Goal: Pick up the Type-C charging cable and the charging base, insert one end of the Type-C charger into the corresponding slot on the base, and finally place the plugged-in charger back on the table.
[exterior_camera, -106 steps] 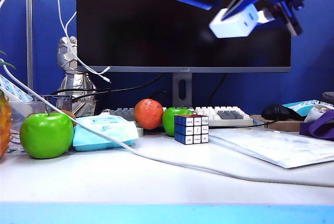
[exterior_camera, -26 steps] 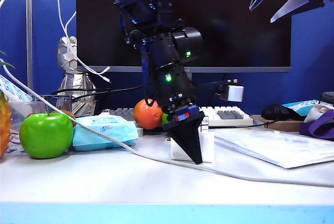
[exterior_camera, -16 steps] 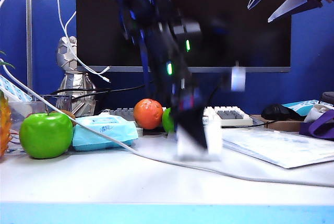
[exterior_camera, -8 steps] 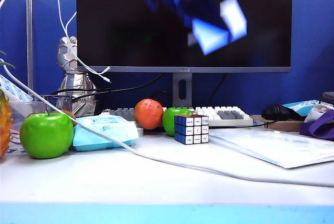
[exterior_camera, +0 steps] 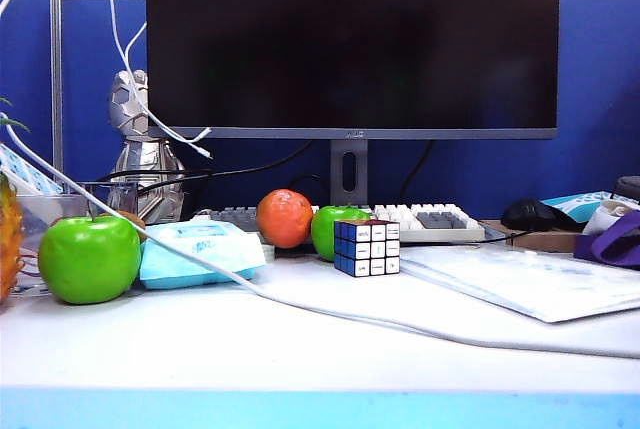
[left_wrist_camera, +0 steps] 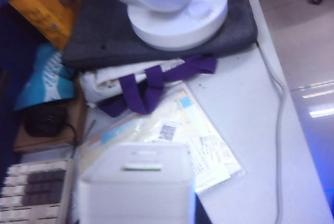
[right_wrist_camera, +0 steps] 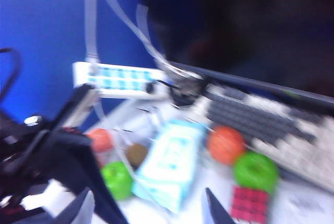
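Blue partition walls [exterior_camera: 600, 99] behind a black monitor [exterior_camera: 350, 39].

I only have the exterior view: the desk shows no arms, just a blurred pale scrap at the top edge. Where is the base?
Observer: The left wrist view has the base right at the camera, raised high over the papers on the table. The left gripper's fingers are hidden behind it, but it looks held.
Operator: And the right gripper?
Observer: The right gripper hangs above the fruit and the cube. It is open, with nothing between its fingertips.
Operator: Is the cable plugged in?
Observer: I cannot tell. On the base's visible face there is only a blurred dark mark, and no cord is seen leaving it.
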